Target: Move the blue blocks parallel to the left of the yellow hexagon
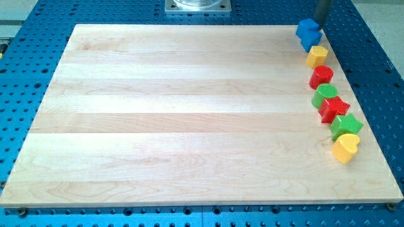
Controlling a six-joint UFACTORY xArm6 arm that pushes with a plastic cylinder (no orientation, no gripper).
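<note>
Two blue blocks sit touching at the board's top right corner, an upper one (307, 29) and a lower one (312, 43); I cannot make out their shapes. The yellow hexagon (317, 56) lies just below them, touching the lower blue block. My tip (318, 26) is at the upper right side of the upper blue block, right against it. The dark rod comes down from the view's top edge.
Below the hexagon a column of blocks runs down the board's right side: a red round block (321, 76), a green round block (325, 94), a red star (333, 108), a green star (346, 125) and a yellow heart (345, 148). The wooden board (189, 113) lies on a blue perforated table.
</note>
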